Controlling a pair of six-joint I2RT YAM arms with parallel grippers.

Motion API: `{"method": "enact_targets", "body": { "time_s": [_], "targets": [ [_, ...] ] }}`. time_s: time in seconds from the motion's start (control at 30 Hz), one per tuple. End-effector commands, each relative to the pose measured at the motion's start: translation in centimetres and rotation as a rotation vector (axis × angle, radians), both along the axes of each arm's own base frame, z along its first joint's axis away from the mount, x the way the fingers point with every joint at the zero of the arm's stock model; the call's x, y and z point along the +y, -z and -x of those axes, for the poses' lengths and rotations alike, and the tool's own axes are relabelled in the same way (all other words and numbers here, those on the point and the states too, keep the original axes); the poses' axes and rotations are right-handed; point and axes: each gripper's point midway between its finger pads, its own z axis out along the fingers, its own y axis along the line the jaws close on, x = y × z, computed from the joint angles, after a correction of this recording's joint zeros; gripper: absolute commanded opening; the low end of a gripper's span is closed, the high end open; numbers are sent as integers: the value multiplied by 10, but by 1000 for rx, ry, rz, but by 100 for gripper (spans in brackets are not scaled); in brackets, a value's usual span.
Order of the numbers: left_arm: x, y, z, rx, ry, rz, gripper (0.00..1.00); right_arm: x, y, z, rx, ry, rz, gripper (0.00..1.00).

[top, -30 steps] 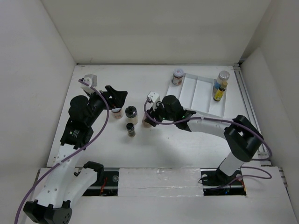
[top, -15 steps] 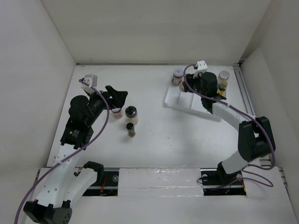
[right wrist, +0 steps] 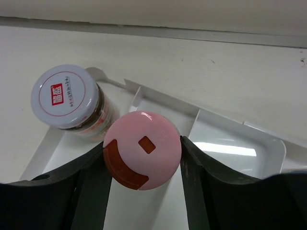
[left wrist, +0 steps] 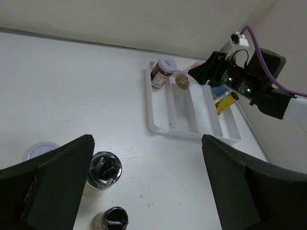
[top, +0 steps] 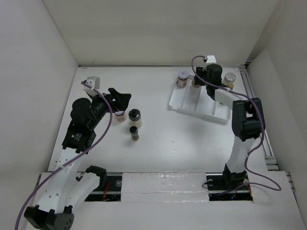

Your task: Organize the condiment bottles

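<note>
My right gripper (top: 197,82) (right wrist: 142,160) is shut on a pink-capped jar (right wrist: 142,149) (top: 194,83) and holds it over the far end of the white divided tray (top: 201,106), above its second compartment from the left. A jar with a white printed cap (right wrist: 67,96) (top: 183,78) stands in the left compartment's far end. A silver-capped, blue-labelled bottle (top: 230,77) and a slim yellow bottle (left wrist: 226,102) are at the tray's right. My left gripper (top: 123,100) (left wrist: 148,191) is open above three table bottles: a pale-capped jar (top: 120,115), a black-capped jar (top: 135,117) and a small black-capped bottle (top: 135,133).
White walls enclose the table on the left, back and right. The tray (left wrist: 192,125) lies at the back right, near the right wall. The right arm (top: 242,120) stretches along the right side.
My right gripper carried the pink-capped jar from the table's middle to the far end of the tray. The left arm and the three bottles by it have not moved.
</note>
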Motion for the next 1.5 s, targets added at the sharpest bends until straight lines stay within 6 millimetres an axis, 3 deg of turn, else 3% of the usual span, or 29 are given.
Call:
{"method": "enact_targets", "body": {
  "time_s": [0.0,0.17,0.27,0.3,0.43,0.5,0.53,0.57,0.6,0.63,0.67,0.7,0.73,0.77,0.8,0.83,0.87,0.93,0.97,1.07,1.13,1.2,1.23,1.27,1.33,1.47],
  "targets": [
    [1,-12,-2,-42,-2,17,91,-1,-14,-19,-51,12,4,45],
    [1,-12,-2,-42,-2,17,91,5,-6,-31,-41,-10,-2,49],
    [1,-12,-2,-42,-2,17,91,4,-6,-35,-32,-4,12,67],
    [1,-12,-2,-42,-2,17,91,4,-6,-35,-32,-4,12,79],
    [2,-12,-3,-42,-13,16,91,4,-50,-19,-100,-6,16,93],
    [1,-12,-2,-42,-4,17,91,14,-68,-7,-129,-13,27,95],
    [1,-12,-2,-42,-4,17,91,17,-64,4,-117,-26,38,95],
    [1,-12,-2,-42,-4,17,91,21,-87,16,-156,-37,30,92],
    [1,-12,-2,-42,-4,17,91,34,-91,26,-160,-85,18,90],
    [1,-12,-2,-42,-4,17,91,58,-80,43,-138,-150,23,84],
    [1,-12,-2,-42,-4,17,91,72,-92,57,-158,-195,11,78],
    [3,-12,-3,-42,-17,16,91,89,-91,68,-162,-251,13,70],
    [5,-10,-4,-33,-28,13,91,128,-90,90,-163,-378,-11,62],
    [5,-10,-4,-33,-28,13,91,146,-74,108,-138,-447,-19,46],
    [6,-8,-4,-25,-37,10,91,166,-74,123,-144,-518,-35,42],
    [10,-10,-4,-34,-56,11,91,187,-80,137,-181,-594,-48,42],
    [12,-10,-5,-34,-68,11,91,224,-77,167,-175,-729,-72,42],
    [17,-9,-4,-22,-98,14,91,253,-75,194,-172,-836,-70,54],
    [22,-14,-5,-33,-128,16,92,276,-76,219,-168,-926,-85,57],
    [32,-19,-2,-48,-181,28,92,298,-79,259,-161,-1076,-107,67],
    [37,-23,-1,-57,-212,40,92,314,-75,289,-146,-1153,-115,78],
    [41,-18,-1,-34,-235,39,92,330,-62,316,-115,-1226,-90,82],
    [44,-20,0,-44,-248,43,92,336,-60,322,-110,-1247,-82,82],
    [44,-21,0,-44,-248,43,92,342,-42,328,-62,-1264,-69,84],
    [43,-21,0,-41,-248,52,92,351,-31,334,-38,-1285,-63,84],
    [41,-21,1,-40,-234,52,92,369,-20,330,-18,-1279,-55,85]
  ]
}}
